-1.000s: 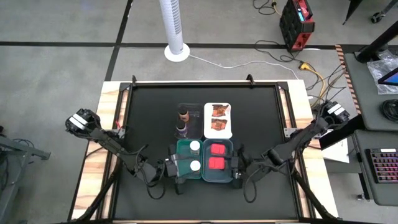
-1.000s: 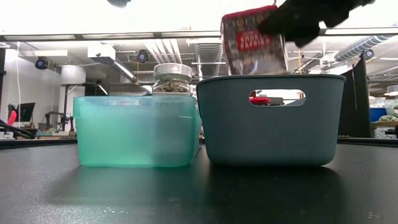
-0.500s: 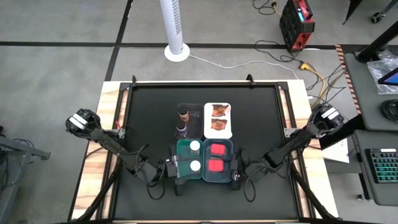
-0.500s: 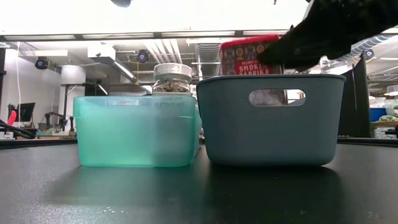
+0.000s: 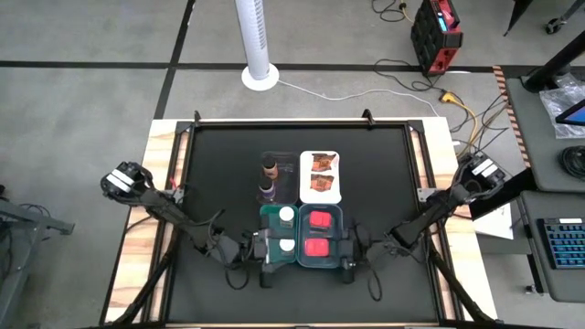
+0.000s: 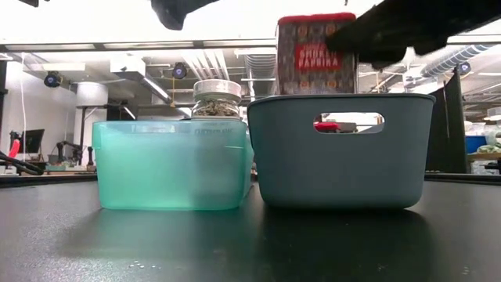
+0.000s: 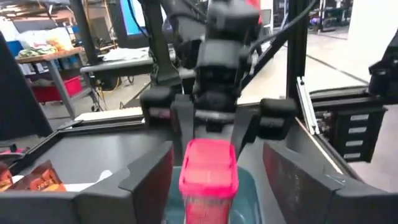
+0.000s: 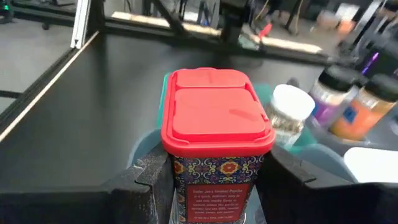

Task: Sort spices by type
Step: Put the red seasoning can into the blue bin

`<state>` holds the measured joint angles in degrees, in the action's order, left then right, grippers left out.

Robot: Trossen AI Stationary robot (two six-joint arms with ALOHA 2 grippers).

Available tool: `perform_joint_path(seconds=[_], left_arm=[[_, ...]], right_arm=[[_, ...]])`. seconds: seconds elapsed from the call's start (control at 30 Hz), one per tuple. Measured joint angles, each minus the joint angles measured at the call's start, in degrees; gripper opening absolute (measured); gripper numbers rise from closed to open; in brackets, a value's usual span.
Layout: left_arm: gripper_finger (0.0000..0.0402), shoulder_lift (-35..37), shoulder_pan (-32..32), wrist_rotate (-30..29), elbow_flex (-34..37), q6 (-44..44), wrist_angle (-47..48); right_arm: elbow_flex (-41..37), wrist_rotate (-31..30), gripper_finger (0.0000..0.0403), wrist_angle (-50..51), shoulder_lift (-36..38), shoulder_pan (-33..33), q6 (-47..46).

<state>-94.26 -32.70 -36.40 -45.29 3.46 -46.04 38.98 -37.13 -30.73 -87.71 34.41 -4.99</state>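
Up again comes our red box [image 6: 316, 56], pinched by the right gripper [image 8: 214, 186] over the grey-blue tray [image 6: 341, 153]. Left gripper [image 5: 265, 259], by the teal tray [image 6: 172, 163], we can't tell. Catching the rim could tip it.

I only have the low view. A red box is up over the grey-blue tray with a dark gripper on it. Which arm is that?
Observer: The right gripper. Its wrist view shows the red box clamped between its fingers.
Operator: Anything already inside that tray?
Observer: Yes, the high view shows a second red box in the far half of the grey-blue tray.
Operator: I see one jar in the teal tray. Is that all?
Observer: No, from above there are two white-capped jars in the teal tray, one behind the other. The left gripper waits open at its near end.
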Motion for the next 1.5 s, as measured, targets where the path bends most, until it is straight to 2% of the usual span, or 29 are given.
perform_joint_path(seconds=[0.23,0.4,0.53,0.6,0.73,0.93,1.0,1.17,1.3,1.4,1.5], left_arm=[[0.0293,-0.89,1.04,-0.25,0.02,0.99,-0.08],[0.033,-1.95,2.06,3.18,0.02,2.56,-0.46],[0.0338,-3.63,2.87,3.88,0.01,2.09,-1.58],[0.0338,-4.6,3.3,6.14,-0.44,1.83,-1.86],[0.0334,-7.77,4.31,7.47,-3.77,2.09,-2.03],[0.0299,-10.88,4.99,6.95,-7.89,6.92,-1.66],[0.0268,-10.93,4.92,6.96,-8.11,6.95,-0.59],[0.0157,-10.5,4.91,4.79,-7.9,5.26,1.58],[0.0152,-10.31,4.87,4.28,-7.9,4.12,3.97],[0.0152,-10.27,4.8,3.81,-8.48,2.39,6.2],[0.0152,-10.16,4.5,1.85,-8.93,1.19,7.98]], right_arm=[[0.0,-6.49,0.0167,-3.0,1.76,3.88,6.21],[0.0,-6.38,0.0167,-9.73,1.98,4.7,11.01],[0.79,-6.35,0.0167,-10.67,1.97,4.7,13.6],[1.48,-5.85,0.0167,-10.87,1.97,4.69,14.66],[2.86,-4.41,0.0167,-10.7,1.97,4.59,16.37],[3.61,-4.4,0.0167,-9.81,1.97,4.6,16.33],[3.61,-4.45,0.0176,-9.91,1.97,4.7,15.77],[3.61,-4.88,0.0232,-9.06,1.97,4.65,13.31],[3.71,-5.47,0.0255,-7.57,2.13,4.68,12.43],[6.64,-5.57,0.0263,1.86,3.64,4.66,9.97],[13.47,-5.42,0.0269,20.8,4.77,4.04,2.28]])
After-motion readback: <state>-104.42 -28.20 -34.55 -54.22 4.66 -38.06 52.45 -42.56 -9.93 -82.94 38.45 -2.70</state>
